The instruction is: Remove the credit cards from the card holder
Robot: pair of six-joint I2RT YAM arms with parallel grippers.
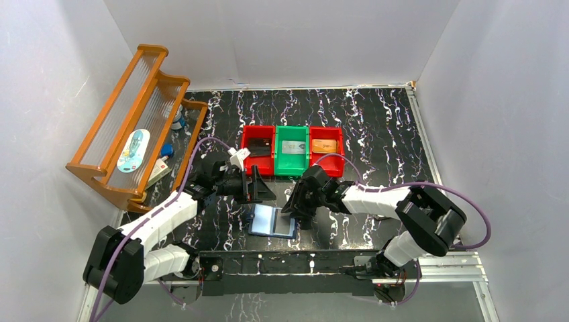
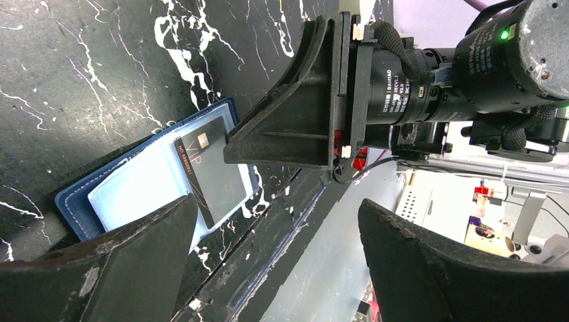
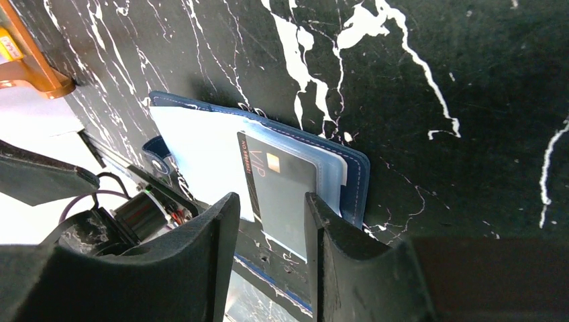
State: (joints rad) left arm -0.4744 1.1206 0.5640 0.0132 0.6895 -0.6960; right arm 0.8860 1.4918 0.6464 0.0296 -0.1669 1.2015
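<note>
The card holder (image 1: 272, 222) lay open and flat on the black marbled bench (image 1: 376, 127), near the middle of the near edge, between your two arms. Its pale clear sleeves faced up. A black credit card (image 3: 285, 191) marked VIP was part-way out of the right-hand sleeve, only its strip nearest the fold uncovered.

Your right arm (image 1: 376, 198) reached in from the right, with its jaws down over that side of the holder. In the right wrist view the jaws stood partly apart, one finger on either side of the black card. I could not tell whether they pressed on the card's edges.

Your left arm (image 1: 168, 213) held its jaws wide open with nothing between them, hanging above the bench just beyond the holder's far left corner.

Farther back stood three bins in a row, touching. The left red bin (image 1: 249, 161) held a dark card, the green bin (image 1: 292, 168) a silver-grey card, and the right red bin (image 1: 327, 161) an orange card. A wooden rack (image 1: 127, 100) stood by the left wall.
</note>
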